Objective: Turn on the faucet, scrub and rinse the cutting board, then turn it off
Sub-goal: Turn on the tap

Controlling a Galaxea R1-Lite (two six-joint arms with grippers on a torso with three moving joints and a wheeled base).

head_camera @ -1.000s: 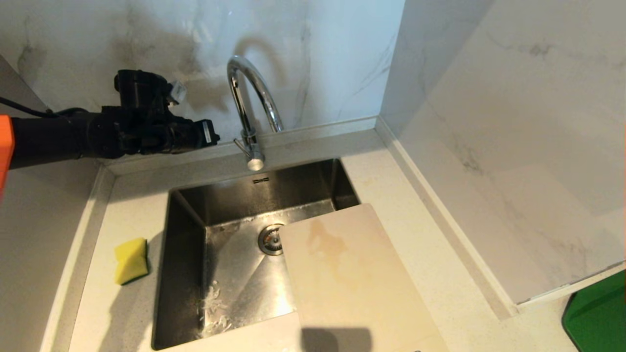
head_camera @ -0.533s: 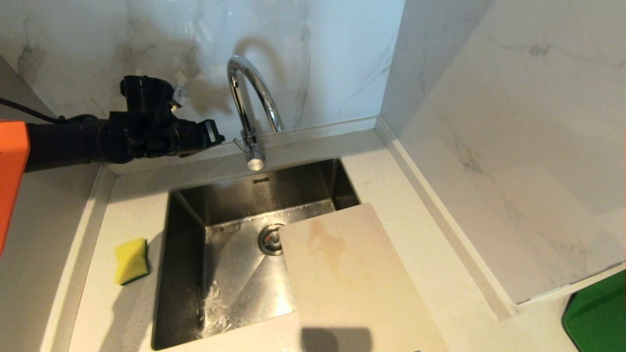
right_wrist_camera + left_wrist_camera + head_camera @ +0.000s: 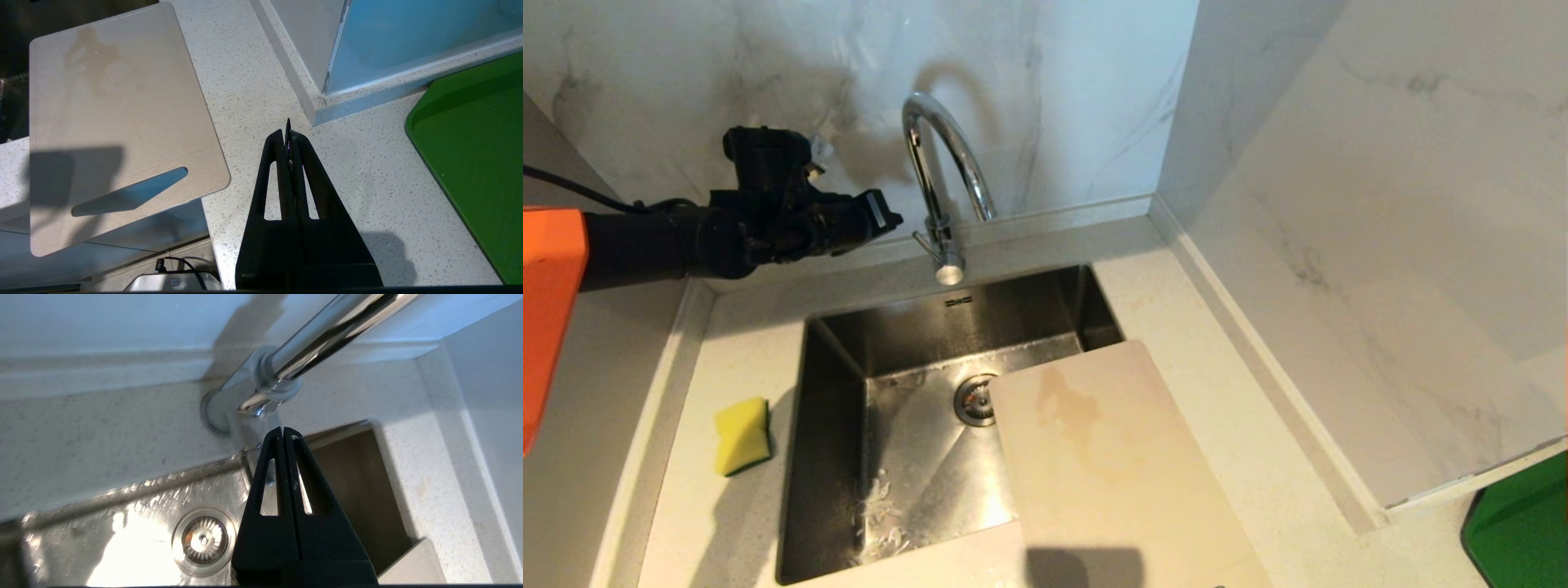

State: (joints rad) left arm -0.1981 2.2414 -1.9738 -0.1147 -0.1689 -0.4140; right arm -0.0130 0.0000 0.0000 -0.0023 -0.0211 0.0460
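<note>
Tall chrome gooseneck faucet (image 3: pixel 939 163) arching toward the steel sink (image 3: pixel 915 490), stained cream plastic cutting board (image 3: pixel 1111 465) lying lengthwise over its right rim, slot handle nearest the robot, black left end effector (image 3: pixel 886 218) pinched closed, hovering beside the faucet base, right end effector (image 3: pixel 288 134) closed, empty, over the speckled counter (image 3: pixel 359 171).

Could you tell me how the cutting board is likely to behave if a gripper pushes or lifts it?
The cutting board looks thin and flat, so probably light and fairly stiff. It bridges the sink corner and overhangs the counter edge, so a push could slide or tip it. Its slot handle may offer a grip.
</note>
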